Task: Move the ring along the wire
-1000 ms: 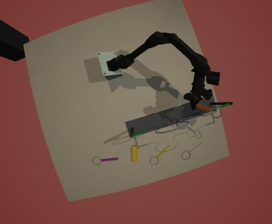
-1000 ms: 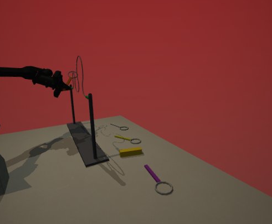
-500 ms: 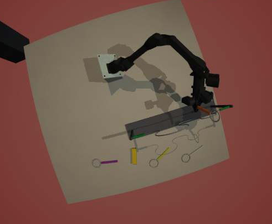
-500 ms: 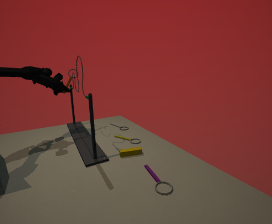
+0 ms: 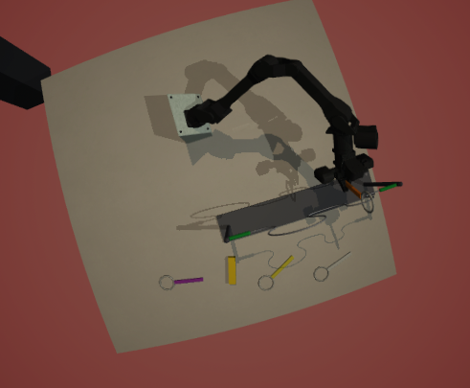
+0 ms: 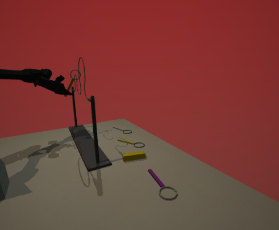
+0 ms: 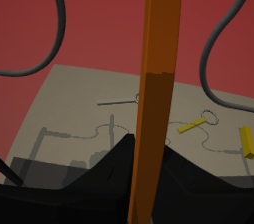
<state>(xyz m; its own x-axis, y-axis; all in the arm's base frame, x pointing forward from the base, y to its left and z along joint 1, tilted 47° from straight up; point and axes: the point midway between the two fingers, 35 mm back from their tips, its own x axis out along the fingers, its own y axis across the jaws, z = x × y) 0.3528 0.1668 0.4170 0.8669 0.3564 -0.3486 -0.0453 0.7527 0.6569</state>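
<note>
My gripper (image 5: 345, 187) (image 6: 71, 93) (image 7: 137, 141) is shut on the orange handle (image 5: 353, 190) (image 6: 70, 86) (image 7: 160, 60). The handle tilts up to the ring (image 5: 372, 205) (image 6: 70, 74), which is out of the wrist view. The ring is above the far post (image 6: 74, 109) (image 5: 378, 184) and off its green part (image 5: 389, 187) (image 6: 73, 90). The grey wire (image 6: 84, 78) (image 7: 203, 65) appears to pass through the ring; whether they touch I cannot tell. The other green part (image 5: 239, 236) (image 6: 89, 100) is beside the near post (image 6: 94, 126) (image 5: 227, 234).
Wire bends flank the handle in the wrist view. The posts stand on a dark base (image 5: 263, 214) (image 6: 85, 152). Beyond it lie a yellow block (image 5: 232, 271) (image 6: 134, 156) and rings with a purple handle (image 5: 189, 281) (image 6: 156, 178), a yellow handle (image 5: 282, 266) (image 7: 192, 125) and a grey handle (image 5: 340, 260).
</note>
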